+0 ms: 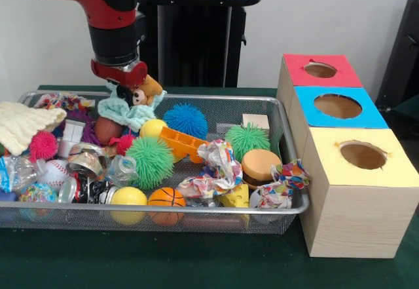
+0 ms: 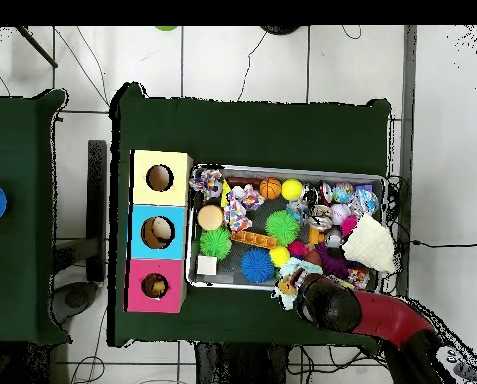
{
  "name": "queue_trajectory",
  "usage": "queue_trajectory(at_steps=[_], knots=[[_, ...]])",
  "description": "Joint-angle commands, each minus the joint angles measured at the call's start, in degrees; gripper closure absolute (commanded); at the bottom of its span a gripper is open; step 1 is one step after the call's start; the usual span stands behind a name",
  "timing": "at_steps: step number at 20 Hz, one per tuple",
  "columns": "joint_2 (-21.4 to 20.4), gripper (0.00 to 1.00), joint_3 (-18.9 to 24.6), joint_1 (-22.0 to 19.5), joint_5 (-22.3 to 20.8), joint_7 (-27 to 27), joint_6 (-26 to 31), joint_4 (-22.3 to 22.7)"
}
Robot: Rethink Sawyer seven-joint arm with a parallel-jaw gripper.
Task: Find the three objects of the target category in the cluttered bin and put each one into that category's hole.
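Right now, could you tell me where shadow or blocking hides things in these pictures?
Front view: the box holes show only their inner walls, contents unseen; the arm covers the gripper, so its state is unclear. Overhead view: the arm hides the bin edge.

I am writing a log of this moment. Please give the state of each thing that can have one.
tool: shut on the plush toy
plush toy: still in the bin
mesh bin: full of clutter
red box: hole open
blue box: hole open
yellow box: hole open
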Motion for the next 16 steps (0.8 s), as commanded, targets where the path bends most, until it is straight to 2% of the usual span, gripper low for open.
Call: queue_trajectory(at_steps=[1,5,6,12,16], knots=[[4.9,1.00,3.1,-0.5,-3.5,-3.6,0.5,-6.1],[5.8,1.00,3.6,-0.6,-2.4,-3.9,2.3,-6.9],[6.1,0.00,3.8,-0.8,-2.3,-4.1,2.5,-6.9],[6.1,0.00,4.2,-1.7,-2.4,-3.6,1.3,-6.1],[5.0,0.00,2.7,-0.5,-1.7,0.0,-1.6,-6.2]])
